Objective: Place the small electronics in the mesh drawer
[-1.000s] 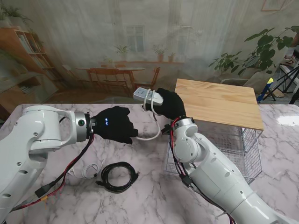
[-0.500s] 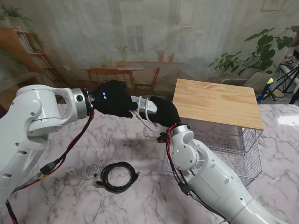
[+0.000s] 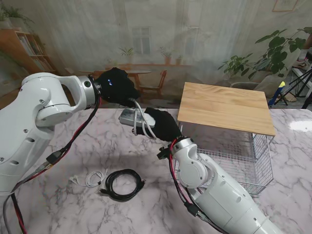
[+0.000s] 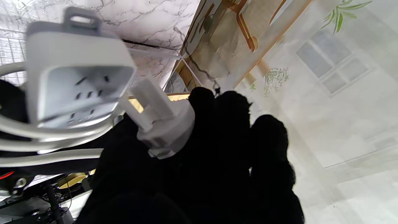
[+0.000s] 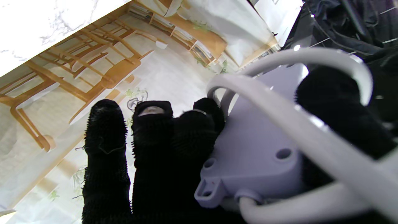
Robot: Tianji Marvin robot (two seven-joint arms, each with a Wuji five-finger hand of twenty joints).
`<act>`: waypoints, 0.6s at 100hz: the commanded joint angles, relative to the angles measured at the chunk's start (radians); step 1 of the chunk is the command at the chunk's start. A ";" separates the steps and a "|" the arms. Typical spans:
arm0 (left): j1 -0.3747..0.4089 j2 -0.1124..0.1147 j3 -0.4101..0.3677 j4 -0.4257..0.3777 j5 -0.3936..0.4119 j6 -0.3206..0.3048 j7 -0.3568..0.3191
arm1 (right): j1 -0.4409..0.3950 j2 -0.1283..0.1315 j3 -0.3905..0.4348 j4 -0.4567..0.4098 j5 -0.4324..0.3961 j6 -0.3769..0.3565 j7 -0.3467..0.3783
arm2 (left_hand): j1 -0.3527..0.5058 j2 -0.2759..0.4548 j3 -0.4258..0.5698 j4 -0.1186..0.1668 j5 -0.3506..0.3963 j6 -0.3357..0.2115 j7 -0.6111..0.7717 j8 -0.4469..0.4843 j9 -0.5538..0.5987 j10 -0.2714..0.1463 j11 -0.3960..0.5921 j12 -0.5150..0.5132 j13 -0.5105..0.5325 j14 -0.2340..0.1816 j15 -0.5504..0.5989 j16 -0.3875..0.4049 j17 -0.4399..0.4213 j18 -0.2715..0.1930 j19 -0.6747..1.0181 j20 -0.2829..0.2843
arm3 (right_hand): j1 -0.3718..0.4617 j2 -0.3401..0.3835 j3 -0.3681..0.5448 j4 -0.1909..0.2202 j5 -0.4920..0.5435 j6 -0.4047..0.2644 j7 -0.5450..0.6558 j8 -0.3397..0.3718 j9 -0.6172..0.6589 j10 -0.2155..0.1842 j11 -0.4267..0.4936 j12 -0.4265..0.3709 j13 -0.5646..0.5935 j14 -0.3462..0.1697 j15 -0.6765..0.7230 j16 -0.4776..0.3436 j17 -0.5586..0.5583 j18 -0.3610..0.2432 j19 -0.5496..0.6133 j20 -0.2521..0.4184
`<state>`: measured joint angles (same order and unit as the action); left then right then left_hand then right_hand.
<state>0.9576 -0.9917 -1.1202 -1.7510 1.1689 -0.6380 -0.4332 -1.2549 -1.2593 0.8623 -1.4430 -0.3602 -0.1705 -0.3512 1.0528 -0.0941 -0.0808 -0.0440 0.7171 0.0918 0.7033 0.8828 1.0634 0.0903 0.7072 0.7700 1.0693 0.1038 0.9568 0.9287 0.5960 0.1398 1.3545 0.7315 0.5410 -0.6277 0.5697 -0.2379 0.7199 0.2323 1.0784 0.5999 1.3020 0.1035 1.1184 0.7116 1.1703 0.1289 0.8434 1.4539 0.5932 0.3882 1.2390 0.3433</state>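
Gripping power strip (image 3: 130,117), right hand (image 3: 163,124); left hand (image 4: 199,149) pinching plug (image 4: 161,124), stand-hidden.

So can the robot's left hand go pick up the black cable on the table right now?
Probably not yet. The left hand is shut on the plug of the power strip, up off the table. Nothing lies over the black cable, so once it lets go, the way looks free.

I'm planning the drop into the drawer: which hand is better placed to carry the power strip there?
Right, probably. The right hand grips the power strip body and lies beside the mesh drawer. The left hand holds only the plug, farther from it.
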 commanded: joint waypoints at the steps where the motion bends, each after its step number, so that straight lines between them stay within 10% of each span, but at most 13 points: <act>1: -0.021 -0.002 0.000 0.025 0.007 0.021 -0.019 | -0.017 0.001 -0.006 -0.014 0.010 -0.011 0.009 | 0.112 -0.005 0.079 0.026 0.015 0.000 0.014 0.011 0.031 -0.029 0.092 0.054 0.036 -0.012 0.031 0.019 0.016 -0.029 0.045 0.015 | 0.240 0.213 0.268 0.014 0.023 -0.333 0.105 0.007 0.061 -0.080 0.061 -0.001 0.036 -0.047 0.090 0.009 -0.003 0.012 0.019 -0.007; 60: -0.072 -0.003 0.064 0.168 -0.041 0.106 -0.031 | -0.111 0.018 0.033 -0.139 0.077 -0.134 0.049 | 0.109 -0.003 0.077 0.024 0.011 -0.008 0.011 0.011 0.027 -0.034 0.094 0.059 0.035 -0.014 0.029 0.021 0.017 -0.032 0.045 0.018 | 0.232 0.208 0.273 0.012 0.029 -0.345 0.096 0.018 0.065 -0.087 0.057 0.006 0.037 -0.055 0.089 0.009 0.002 0.003 0.019 -0.005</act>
<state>0.8933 -1.0026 -1.0506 -1.6162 1.1157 -0.5443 -0.4453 -1.3416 -1.2453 0.8962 -1.5474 -0.2872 -0.2818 -0.3042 0.9668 -0.0803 -0.1463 -0.0804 0.7130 0.0876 0.6803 0.8834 1.0639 0.0548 0.7613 0.8140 1.0715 0.0894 0.9575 0.9358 0.6014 0.1268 1.3545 0.7315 0.5413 -0.6071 0.5693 -0.2415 0.7198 0.2548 1.0778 0.5999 1.3020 0.1182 1.1184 0.7116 1.1703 0.1413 0.8434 1.4539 0.5915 0.3886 1.2390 0.3433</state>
